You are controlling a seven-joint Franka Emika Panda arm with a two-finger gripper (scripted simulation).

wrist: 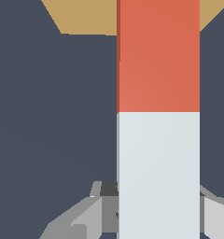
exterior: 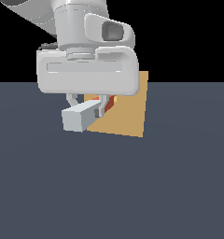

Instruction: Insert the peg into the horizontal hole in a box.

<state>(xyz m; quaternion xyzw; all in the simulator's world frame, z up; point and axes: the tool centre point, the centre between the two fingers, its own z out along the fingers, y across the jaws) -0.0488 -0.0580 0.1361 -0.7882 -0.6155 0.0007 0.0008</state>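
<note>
Now, with gripper (exterior: 88, 106) clamped on the peg's (wrist: 158, 116) white half, I'd keep it level, pushing straight into the box (exterior: 128, 112).

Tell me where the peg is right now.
The peg is held in the gripper left of centre in the exterior view, white half toward the camera, orange half pointing at the tan box behind it.

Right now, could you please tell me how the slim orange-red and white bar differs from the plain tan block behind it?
The slim orange-red and white bar is two-coloured; the plain tan block is one flat tan. The bar is long and narrow, the block much wider. The bar sits between the gripper fingers, while the block rests on the floor. Both have flat, square-edged faces.
</note>
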